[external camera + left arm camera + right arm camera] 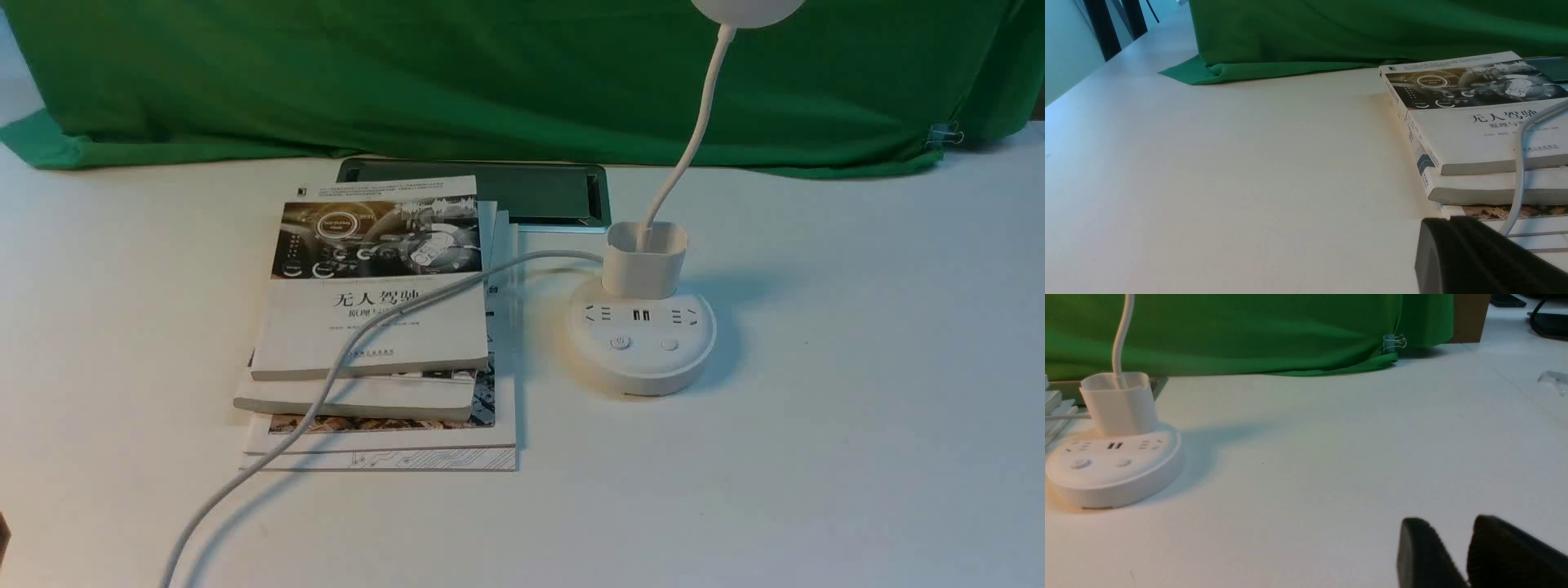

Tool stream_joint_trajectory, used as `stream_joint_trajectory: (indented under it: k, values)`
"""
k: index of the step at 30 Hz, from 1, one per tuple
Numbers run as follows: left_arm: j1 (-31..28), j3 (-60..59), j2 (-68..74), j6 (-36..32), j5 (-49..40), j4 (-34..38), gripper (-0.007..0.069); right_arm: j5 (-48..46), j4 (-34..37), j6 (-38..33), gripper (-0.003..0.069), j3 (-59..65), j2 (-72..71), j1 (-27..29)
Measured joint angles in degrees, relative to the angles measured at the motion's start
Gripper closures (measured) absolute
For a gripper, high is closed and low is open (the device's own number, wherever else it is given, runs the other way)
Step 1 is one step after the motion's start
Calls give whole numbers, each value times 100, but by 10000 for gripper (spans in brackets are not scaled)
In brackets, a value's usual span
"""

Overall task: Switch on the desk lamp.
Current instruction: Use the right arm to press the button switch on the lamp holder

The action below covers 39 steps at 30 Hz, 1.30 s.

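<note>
White and plastic, the desk lamp stands on the table well ahead of the right claw and off toward its left, with bare tabletop between them. Two round buttons sit at the front of its round base, below sockets and USB ports. Behind them a squarish cup holds the foot of a thin neck, which curves up to a head cut off at the top of the front view. The right claw's two dark fingers stand partly open, gripping nothing. The lamp's cord trails over a stack of books lying just ahead of the left claw. That claw is shut. Green cloth hangs beyond.
</note>
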State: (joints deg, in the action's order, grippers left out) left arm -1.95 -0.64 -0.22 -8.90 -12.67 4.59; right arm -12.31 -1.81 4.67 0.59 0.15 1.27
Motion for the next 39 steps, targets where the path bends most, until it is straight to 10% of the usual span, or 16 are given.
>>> stream_joint_trajectory:
  k: [32,39]
  values:
    - [0,0,0,0,0,0,603,-17,0,29,418,0,0,0]
    - [0,0,0,0,0,0,603,-17,835,2238,418,0,0,0]
